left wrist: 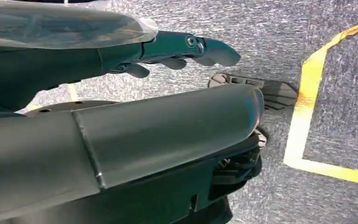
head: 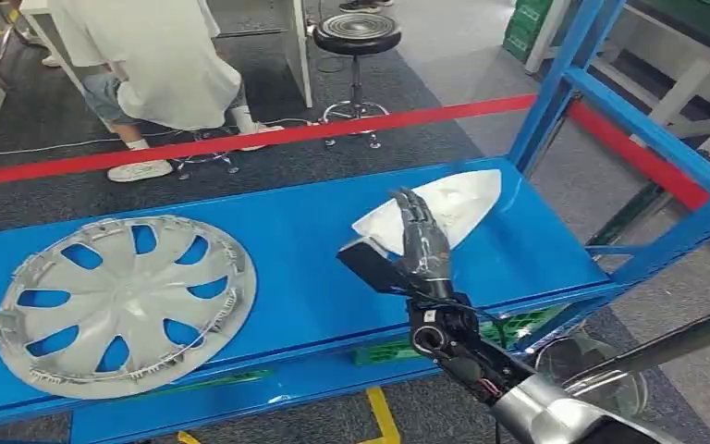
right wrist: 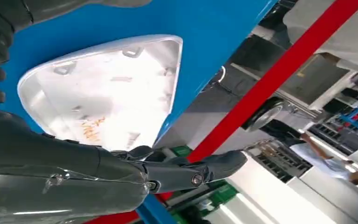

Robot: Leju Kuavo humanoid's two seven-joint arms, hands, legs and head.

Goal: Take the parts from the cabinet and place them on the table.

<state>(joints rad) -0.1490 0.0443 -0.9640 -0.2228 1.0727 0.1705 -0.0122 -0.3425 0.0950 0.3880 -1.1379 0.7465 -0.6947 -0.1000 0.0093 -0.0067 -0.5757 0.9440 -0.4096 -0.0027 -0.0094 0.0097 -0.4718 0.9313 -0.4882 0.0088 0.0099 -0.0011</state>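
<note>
A blue cabinet shelf (head: 305, 250) carries two parts. A grey wheel cover (head: 125, 301) lies flat at its left. A white, roughly triangular shell part (head: 453, 203) lies at its right, hollow side up (right wrist: 107, 88). My right hand (head: 422, 245) reaches over the shelf's front edge with its fingers stretched out, at the near edge of the white part, holding nothing. In the right wrist view the fingers (right wrist: 168, 172) lie straight beside the part without closing on it. My left hand (left wrist: 177, 49) hangs over the carpet, its fingers extended and empty.
Blue uprights (head: 564, 74) and a slanted beam frame the shelf's right end. Behind the shelf run a red barrier tape (head: 333, 129), a black stool (head: 356, 37) and a seated person (head: 148, 55). Green crates (head: 397, 350) sit under the shelf. Yellow tape (left wrist: 307, 93) marks the carpet.
</note>
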